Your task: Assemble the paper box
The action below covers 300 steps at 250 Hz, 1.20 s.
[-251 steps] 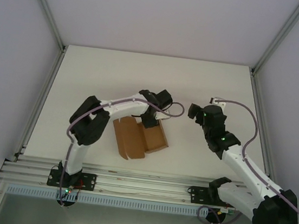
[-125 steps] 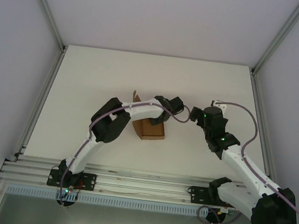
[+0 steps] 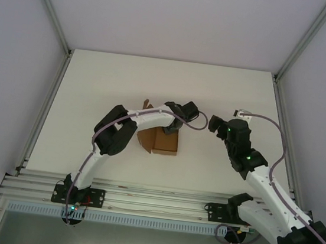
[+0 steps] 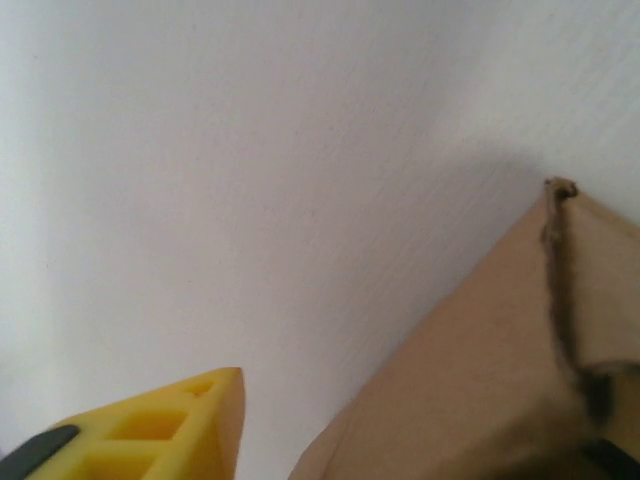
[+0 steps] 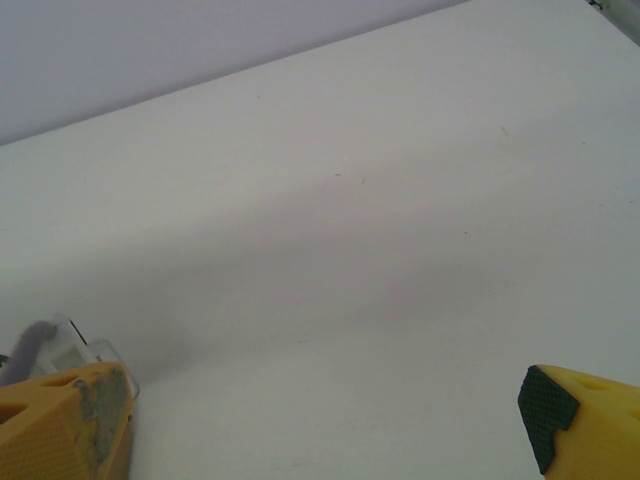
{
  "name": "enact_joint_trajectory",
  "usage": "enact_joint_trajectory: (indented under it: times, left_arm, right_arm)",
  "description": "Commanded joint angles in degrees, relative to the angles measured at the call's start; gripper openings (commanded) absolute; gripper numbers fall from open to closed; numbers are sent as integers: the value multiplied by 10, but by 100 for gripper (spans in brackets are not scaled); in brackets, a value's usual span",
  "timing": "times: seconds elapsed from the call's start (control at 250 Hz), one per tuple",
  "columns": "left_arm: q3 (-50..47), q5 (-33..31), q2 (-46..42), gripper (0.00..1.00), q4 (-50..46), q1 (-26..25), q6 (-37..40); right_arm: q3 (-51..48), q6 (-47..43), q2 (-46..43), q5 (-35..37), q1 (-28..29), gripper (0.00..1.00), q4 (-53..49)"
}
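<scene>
The left gripper (image 3: 169,131) is reaching down over the paper box (image 3: 161,143), which is lying on the table (image 3: 96,84) directly under its fingers. The box is only partly folded. In the top view, 1 raised flap (image 3: 147,105) is standing just beyond the fingers on their left, and the flatter part is spreading out below them.

In the left wrist view, the fingers are standing apart. 1 yellow finger (image 4: 170,430) is hanging over bare table, and a brown panel is filling the space toward the other finger, with white table showing between the yellow tip and the cardboard. The panel's torn-looking edge is rising beside that far finger. This looks like the gripper bracing or nudging a wall upright rather than pinching it, though contact at the hidden finger is impossible to confirm.

The right gripper (image 3: 216,124) is hovering near the box on its right, apart from it. Its 2 fingers are spread wide with only table between them, probably waiting to catch the opposite side.

The left forearm (image 3: 149,115) is crossing above the box and covering part of it. A purple cable (image 3: 195,125) is looping between the 2 grippers, right in the right gripper's likely path.
</scene>
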Motion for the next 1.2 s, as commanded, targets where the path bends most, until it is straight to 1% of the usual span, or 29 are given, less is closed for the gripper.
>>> enact_joint_trajectory:
  times: [0.0, 0.048, 0.096, 0.152, 0.184, 0.196, 0.328, 0.452, 0.524, 0.588, 0.648, 0.7, 0.732, 0.843, 0.947, 0.995, 1.075, 1.195]
  left_arm:
    - [-4, 35, -47, 54, -12, 4, 28]
    - [-2, 40, -54, 61, -24, 3, 46]
    - [-1, 48, -63, 75, -30, 4, 61]
    - [1, 63, -74, 88, -32, 8, 72]
    - [5, 79, -80, 99, -35, 11, 74]
    - [6, 85, -83, 100, -36, 12, 75]
    - [12, 130, -119, 100, -20, 23, 54]
    - [6, 202, -179, 100, 28, 52, -19]
    - [-23, 218, -229, 100, 82, 79, -79]
    - [-58, 202, -268, 100, 125, 105, -147]
    - [-99, 202, -305, 100, 158, 135, -208]
    - [-141, 211, -338, 100, 183, 167, -263]
    - [-169, 222, -358, 100, 195, 188, -291]
    - [-268, 238, -417, 100, 226, 251, -368]
    - [-341, 242, -456, 100, 234, 290, -398]
    - [-370, 243, -473, 100, 235, 302, -407]
    - [-419, 231, -505, 100, 240, 312, -423]
    - [-478, 214, -551, 100, 256, 319, -437]
  right_arm:
    - [-5, -2, -16, -24, -2, 100, -26]
    - [-4, 1, -21, -26, -2, 100, -30]
    - [1, 5, -23, -26, -2, 100, -39]
    - [7, 5, -24, -26, -2, 100, -49]
    - [9, 2, -25, -26, -2, 100, -52]
    - [10, 1, -25, -26, -2, 100, -53]
    - [14, -6, -25, -29, -3, 100, -51]
    - [20, -28, -7, -50, -3, 100, -43]
    - [33, -66, 13, -103, -3, 100, -37]
    - [38, -121, 36, -170, -3, 100, -17]
    - [49, -174, 67, -233, -3, 100, -2]
    - [66, -227, 102, -287, -3, 99, 1]
    - [79, -256, 128, -307, 0, 97, 0]
    - [150, -363, 239, -304, 28, 95, -43]
    - [218, -509, 350, -318, 57, 92, -99]
    - [250, -560, 397, -326, 68, 92, -125]
    - [323, -592, 473, -319, 86, 89, -172]
    - [409, -591, 573, -287, 101, 81, -201]
